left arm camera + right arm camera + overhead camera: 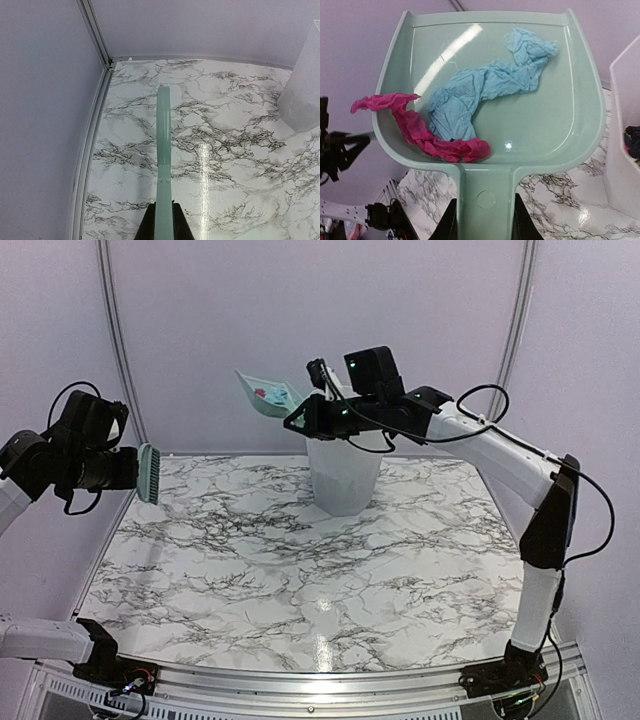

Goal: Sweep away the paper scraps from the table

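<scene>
The right gripper [485,222] pinches the dustpan [555,125] handle; paper scraps [465,100] lie inside, raised near the bin [343,475]; the left gripper [163,225] clamps the brush [163,150].

- Worktop [250,570]: white marble-patterned, grey-black veins, smooth, glossy; light glare streaks on it.
- Front rail [330,675]: bare metal, dull silver sheen.
- Dustpan [560,125]: mint-green plastic, smooth, glossy, with bright highlights.
- Paper scraps [485,90]: thin crumpled paper, blue and magenta, matt, heavily creased.
- Brush [163,150]: mint-green plastic, smooth, soft sheen.
- Bin [345,480]: white plastic, frosted, matt.
</scene>
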